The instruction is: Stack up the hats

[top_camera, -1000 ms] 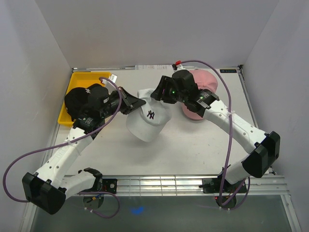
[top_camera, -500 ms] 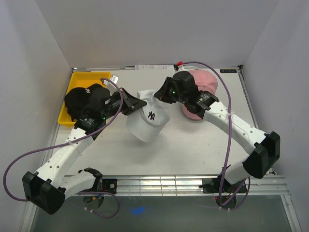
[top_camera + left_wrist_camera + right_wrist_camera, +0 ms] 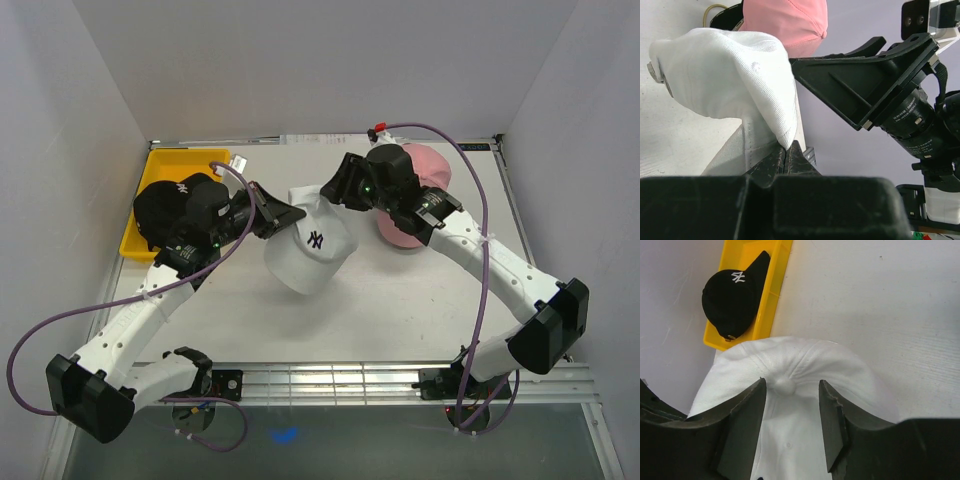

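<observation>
Stock count, as seen from all views:
- Baseball caps, fabric: 3, being one white cap (image 3: 305,250), one black cap (image 3: 165,205) and one pink cap (image 3: 428,165)
- Front logos showing on caps: 2, one on the white and one on the black
- Yellow tray (image 3: 180,158): 1
- Robot arms: 2, being left arm (image 3: 130,320) and right arm (image 3: 490,265)
- Two-finger grippers: 2, being left gripper (image 3: 788,152) and right gripper (image 3: 791,385)
- Table (image 3: 380,310): 1

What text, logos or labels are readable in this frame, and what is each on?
"NY" monogram: front of white cap.
"NY" monogram: front of black cap.
Print on lens barrel: too small to read.
Paper label: blurred, unreadable.
</observation>
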You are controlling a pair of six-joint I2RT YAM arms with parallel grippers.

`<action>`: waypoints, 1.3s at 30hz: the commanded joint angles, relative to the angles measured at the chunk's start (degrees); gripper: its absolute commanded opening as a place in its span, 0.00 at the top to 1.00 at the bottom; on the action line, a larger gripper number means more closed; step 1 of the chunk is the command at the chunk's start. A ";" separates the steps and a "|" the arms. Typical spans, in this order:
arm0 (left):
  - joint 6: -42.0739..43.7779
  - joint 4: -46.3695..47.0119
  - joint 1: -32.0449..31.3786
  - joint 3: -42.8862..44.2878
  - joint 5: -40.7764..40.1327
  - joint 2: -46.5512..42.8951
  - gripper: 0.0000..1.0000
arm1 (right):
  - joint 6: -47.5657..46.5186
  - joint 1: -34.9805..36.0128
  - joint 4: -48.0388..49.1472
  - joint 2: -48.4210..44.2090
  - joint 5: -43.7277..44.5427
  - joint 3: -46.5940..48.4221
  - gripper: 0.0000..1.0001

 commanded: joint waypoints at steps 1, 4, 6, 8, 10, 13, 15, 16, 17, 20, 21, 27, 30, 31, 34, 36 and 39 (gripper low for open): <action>-0.72 3.52 -0.33 0.07 -0.36 -0.20 1.00 | -2.90 -1.15 -2.15 -3.04 1.73 3.14 0.47; -3.08 8.00 -0.33 -0.19 -0.01 0.42 1.00 | -5.19 -3.42 -5.05 -5.59 1.30 4.81 0.43; -4.32 11.16 -0.33 0.24 -0.97 0.51 1.00 | -6.25 -4.92 -6.98 -8.12 0.42 5.78 0.41; -6.42 14.23 -0.33 0.51 -1.51 0.68 1.00 | -6.60 -7.21 -8.13 -10.15 -0.55 5.96 0.40; -7.74 17.14 -0.51 1.39 -2.73 1.47 1.00 | -6.17 -10.18 -8.22 -13.67 -2.47 4.56 0.37; -10.65 21.10 -1.21 3.48 -3.52 4.01 1.00 | -5.20 -15.28 -8.22 -16.75 -9.82 3.32 0.36; -11.17 23.46 -2.09 5.60 -4.23 5.95 1.00 | -4.93 -17.22 -8.22 -17.89 -13.19 2.71 0.34; -11.44 24.18 -3.05 7.52 -5.10 7.87 1.00 | -4.67 -19.06 -8.13 -18.25 -16.86 2.27 0.34; -11.62 24.97 -3.67 8.50 -5.72 8.93 1.00 | -4.41 -19.86 -7.96 -18.51 -18.64 1.74 0.34; -12.23 28.31 -5.60 11.83 -8.26 13.06 1.00 | -3.79 -23.38 -7.43 -19.74 -25.23 -0.28 0.30; -12.58 30.58 -6.04 12.37 -8.80 14.12 1.00 | -3.62 -24.34 -6.99 -20.44 -26.55 -0.89 0.29; -16.45 39.28 -10.25 16.76 -14.41 23.25 1.00 | -1.51 -36.10 -4.01 -22.29 -40.60 -5.11 0.25; -17.68 41.76 -12.89 20.10 -17.58 28.01 1.00 | -0.89 -43.56 -3.48 -22.99 -46.40 -6.96 0.24; -17.77 42.11 -13.51 20.89 -18.37 29.06 1.00 | -0.72 -45.34 -3.13 -23.17 -47.91 -7.48 0.23; -17.94 45.00 -15.53 23.44 -21.45 33.19 1.00 | 0.16 -50.62 -1.63 -23.79 -51.61 -10.03 0.21; -18.73 47.03 -16.06 25.11 -21.90 36.26 1.00 | -0.01 -51.60 -1.54 -23.61 -51.79 -11.44 0.19; -19.79 50.98 -16.50 25.64 -22.51 38.82 1.00 | 3.40 -53.35 3.81 -24.22 -54.15 -15.82 0.17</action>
